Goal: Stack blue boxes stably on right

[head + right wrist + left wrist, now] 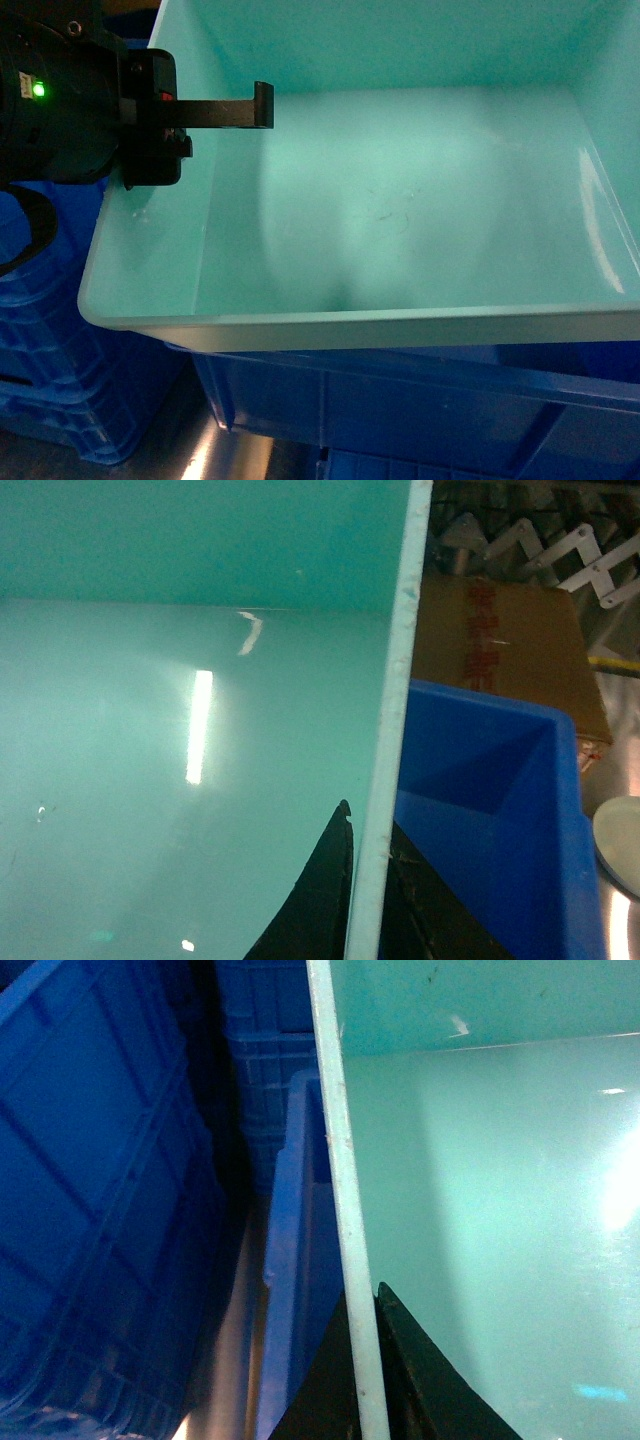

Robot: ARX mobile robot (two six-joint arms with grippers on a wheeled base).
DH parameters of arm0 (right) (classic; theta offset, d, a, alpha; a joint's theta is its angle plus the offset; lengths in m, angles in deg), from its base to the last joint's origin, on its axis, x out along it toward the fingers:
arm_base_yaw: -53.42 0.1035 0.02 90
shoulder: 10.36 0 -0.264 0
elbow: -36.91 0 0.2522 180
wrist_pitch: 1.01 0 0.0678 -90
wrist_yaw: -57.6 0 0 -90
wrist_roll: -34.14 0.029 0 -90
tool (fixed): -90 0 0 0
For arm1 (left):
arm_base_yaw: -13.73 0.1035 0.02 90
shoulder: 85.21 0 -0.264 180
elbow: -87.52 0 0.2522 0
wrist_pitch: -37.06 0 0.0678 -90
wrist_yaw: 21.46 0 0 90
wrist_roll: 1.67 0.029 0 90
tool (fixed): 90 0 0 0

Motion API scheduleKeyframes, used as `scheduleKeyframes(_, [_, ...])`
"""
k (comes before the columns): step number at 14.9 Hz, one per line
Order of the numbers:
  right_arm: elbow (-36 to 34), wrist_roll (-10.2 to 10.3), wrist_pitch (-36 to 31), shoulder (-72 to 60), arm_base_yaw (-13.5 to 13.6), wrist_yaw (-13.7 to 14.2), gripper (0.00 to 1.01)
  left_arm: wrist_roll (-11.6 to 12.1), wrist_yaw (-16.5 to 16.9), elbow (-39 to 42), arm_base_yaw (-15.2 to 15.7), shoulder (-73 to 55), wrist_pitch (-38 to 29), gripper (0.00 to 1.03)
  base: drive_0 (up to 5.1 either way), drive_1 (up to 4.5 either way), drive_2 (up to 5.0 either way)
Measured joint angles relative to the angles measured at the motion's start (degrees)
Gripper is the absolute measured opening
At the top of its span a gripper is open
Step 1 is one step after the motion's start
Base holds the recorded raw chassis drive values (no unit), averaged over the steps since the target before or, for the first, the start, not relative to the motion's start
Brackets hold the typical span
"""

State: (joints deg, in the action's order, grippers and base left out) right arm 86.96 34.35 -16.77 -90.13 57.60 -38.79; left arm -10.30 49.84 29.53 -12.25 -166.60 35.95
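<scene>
Two boxes, head view: the turquoise tub [400, 200] fills most of the frame and sits over the dark blue crate [420, 410], whose wall shows below the tub's near rim.
Left gripper, head view: the left gripper [150, 120] straddles the tub's left wall, one black finger [235, 110] reaching inside over the tub's floor.
Ribbed crates, head view: ribbed blue crates [60, 380] stand at lower left, beside the tub.
Right gripper, head view: not visible.
Left wrist view: the tub's left wall [345, 1240] runs up the middle, with a dark finger on each side of it at the bottom edge; the jaws clamp this wall.
Left wrist surroundings: the dark blue crate's rim [285, 1280] lies just outside the wall; ribbed blue crates fill the left side.
Right wrist view: the tub's right wall [390, 780] stands between two dark fingers [315, 910]; the jaws pinch it.
Right wrist surroundings: the dark blue crate's open corner [490, 810] lies just outside the wall, and a brown cardboard box [500, 650] with red print lies beyond it.
</scene>
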Motion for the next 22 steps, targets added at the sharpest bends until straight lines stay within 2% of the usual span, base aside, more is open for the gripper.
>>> scheduleKeyframes(2, [0.00,0.02,-0.09,0.20,0.00,0.07,0.07,0.02,-0.17,0.00,-0.09,0.09,-0.37,0.02,-1.9,-1.85,-1.9])
scheduleKeyframes(14, [-0.04,0.00,0.02,0.37,-0.07,0.17,0.07,0.02,-0.20,0.00,-0.24,0.15,-0.28,0.02,2.7,2.08,-5.0])
scheduleKeyframes(16, [-0.04,0.00,-0.31,0.11,-0.07,0.17,0.07,0.02,-0.15,0.02,-0.15,0.00,-0.63,0.02,0.0,0.00,0.0])
scheduleKeyframes(19, [-0.04,0.00,-0.11,0.13,-0.07,0.26,0.07,0.02,-0.22,0.02,-0.39,0.00,-0.31,0.02,-4.8,2.66,2.7])
scheduleKeyframes(22, [-0.04,0.00,-0.37,0.13,0.28,0.11,0.07,0.00,-0.22,0.02,0.09,0.02,-0.17,0.02,0.1,0.11,0.1])
